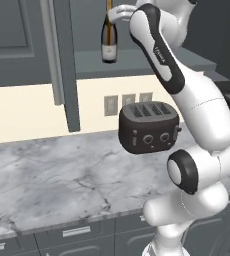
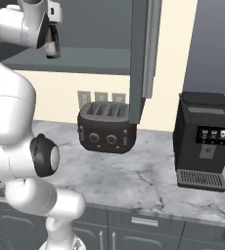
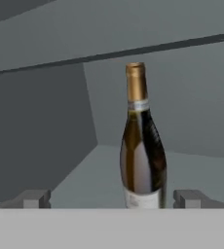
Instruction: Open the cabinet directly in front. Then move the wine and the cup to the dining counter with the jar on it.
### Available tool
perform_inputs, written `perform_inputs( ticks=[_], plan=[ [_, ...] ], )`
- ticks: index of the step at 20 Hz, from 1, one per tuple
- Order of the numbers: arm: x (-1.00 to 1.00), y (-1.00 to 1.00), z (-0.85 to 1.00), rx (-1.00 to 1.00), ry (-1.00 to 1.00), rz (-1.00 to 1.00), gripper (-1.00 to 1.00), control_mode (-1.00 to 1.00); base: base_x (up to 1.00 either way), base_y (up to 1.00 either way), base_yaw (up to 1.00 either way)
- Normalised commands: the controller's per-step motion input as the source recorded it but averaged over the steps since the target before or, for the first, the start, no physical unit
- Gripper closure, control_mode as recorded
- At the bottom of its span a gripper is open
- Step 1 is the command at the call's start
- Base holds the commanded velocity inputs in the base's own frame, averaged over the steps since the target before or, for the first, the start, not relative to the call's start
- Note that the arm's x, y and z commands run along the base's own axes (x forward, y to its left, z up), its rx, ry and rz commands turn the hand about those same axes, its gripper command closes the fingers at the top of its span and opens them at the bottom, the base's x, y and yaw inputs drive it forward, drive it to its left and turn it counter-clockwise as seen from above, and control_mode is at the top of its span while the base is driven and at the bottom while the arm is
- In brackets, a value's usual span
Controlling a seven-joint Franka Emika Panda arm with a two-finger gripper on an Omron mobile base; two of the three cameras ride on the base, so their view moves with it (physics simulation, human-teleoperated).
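The cabinet stands open, its doors swung out toward me edge-on. On its shelf the wine stands upright: a dark bottle with a gold-foiled neck and a pale label, also seen as the wine and the wine. My gripper is open at the bottle's height, one fingertip on each side of its neck, not touching it. The hand is beside the bottle's neck. The cup, the jar and the dining counter are out of view.
A black toaster sits on the marble counter under the cabinet, in front of wall sockets. A black coffee machine stands to the right. The right cabinet door juts out over the counter. Drawers run below.
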Motion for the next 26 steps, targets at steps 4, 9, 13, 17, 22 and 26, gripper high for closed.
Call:
perform_inputs(
  ticks=[4, 9, 13, 17, 22, 26],
  plan=[
    [0.00, 0.00, -0.01, -0.01, 0.00, 0.00, -1.00, -1.00, 0.00, 0.00, 0.00],
    [0.13, 0.02, -0.12, -0.05, -0.01, 0.00, -1.00, -1.00, 0.00, 0.00, 0.00],
    [0.35, 0.10, -0.04, -0.09, 0.00, 0.00, -1.00, -1.00, 0.00, 0.00, 0.00],
    [0.37, 0.04, -0.01, -0.07, 0.00, 0.00, -1.00, -1.00, 0.00, 0.00, 0.00],
    [0.34, 0.03, 0.00, -0.05, 0.00, 0.00, -1.00, -1.00, 0.00, 0.00, 0.00],
    [0.45, 0.08, -0.07, 0.00, 0.00, 0.00, -1.00, -1.00, 0.00, 0.00, 0.00]
  ],
)
